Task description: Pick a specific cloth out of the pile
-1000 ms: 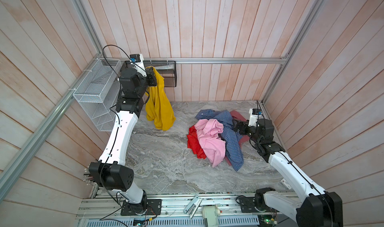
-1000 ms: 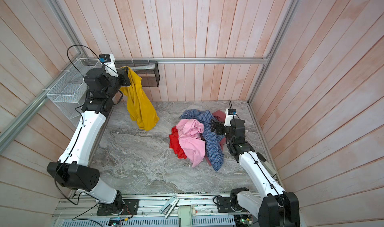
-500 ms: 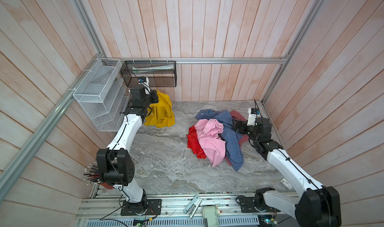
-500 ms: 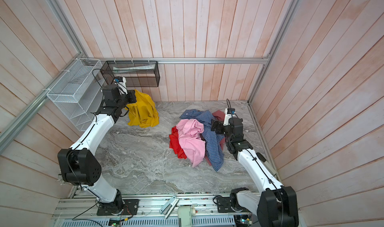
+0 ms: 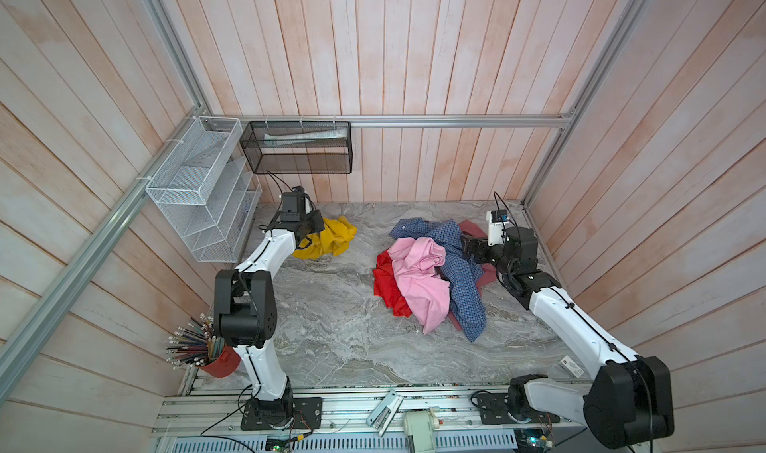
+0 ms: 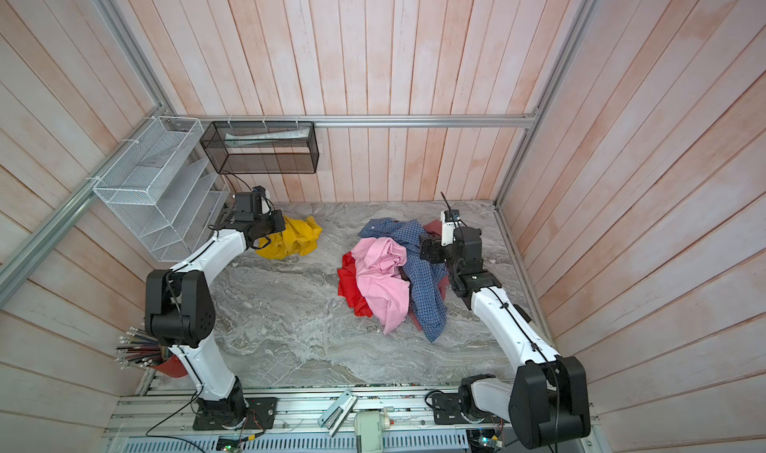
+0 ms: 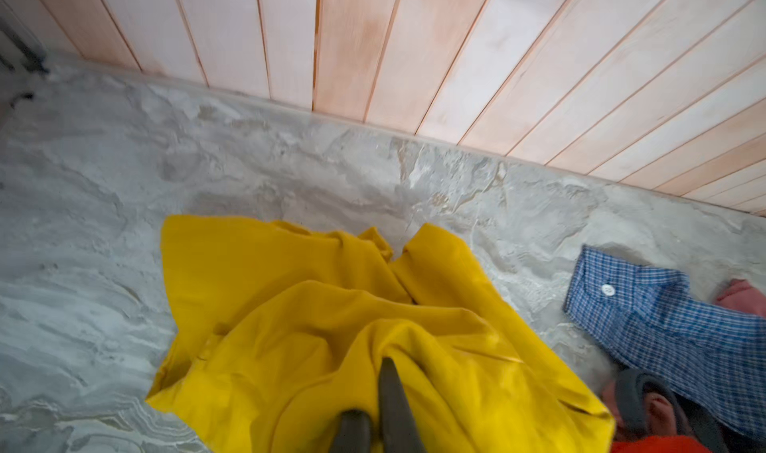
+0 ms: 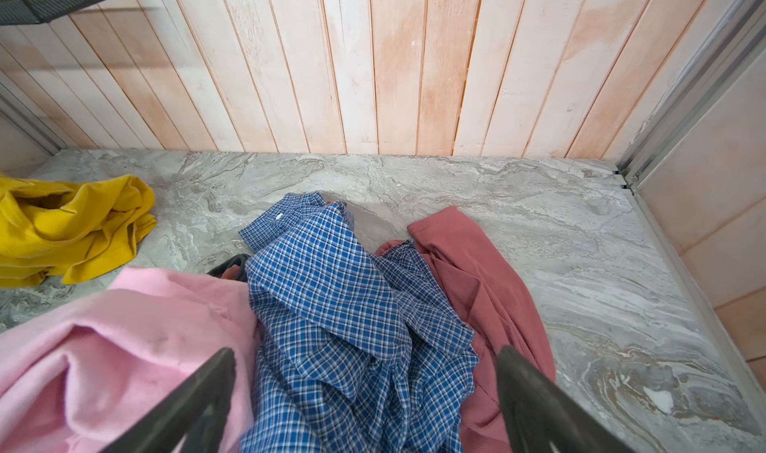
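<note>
Left tool (image 7: 369, 388) first: its fingers (image 7: 391, 397) sit almost together, low on the yellow fabric, which bunches up around the tips. Honestly I can't tell from the wrist view whether any cloth is actually pinched between them, it's a bit blurry there. Right tool (image 8: 364, 351) is spread wide over the heap with nothing in it, and the checked fabric just lies below the gap.

Biggest thing is the grey marbled desk (image 5: 331, 326), boxed in by pale plank walls (image 5: 414, 57). Next down is the pile (image 5: 427, 272), on the right half of the desk in both top views. It has a pink shirt (image 5: 418, 272) on top and a blue-and-white checked shirt (image 5: 464, 289) draped along its right side. A bright red garment (image 5: 385, 285) pokes out on the left, and a dusty red garment (image 8: 476, 272) peeks out at the right edge.

A white wire rack (image 5: 199, 190) hangs on the left wall, with a black mesh basket (image 5: 298, 152) on the back wall beside it. Then the cloth (image 5: 331, 241), the mustard-yellow one, lies crumpled on the desk toward the far left corner, well apart from the pile and right at the left tool. Smallest is a red cup of pencils (image 5: 215, 359) at the desk's near left corner
</note>
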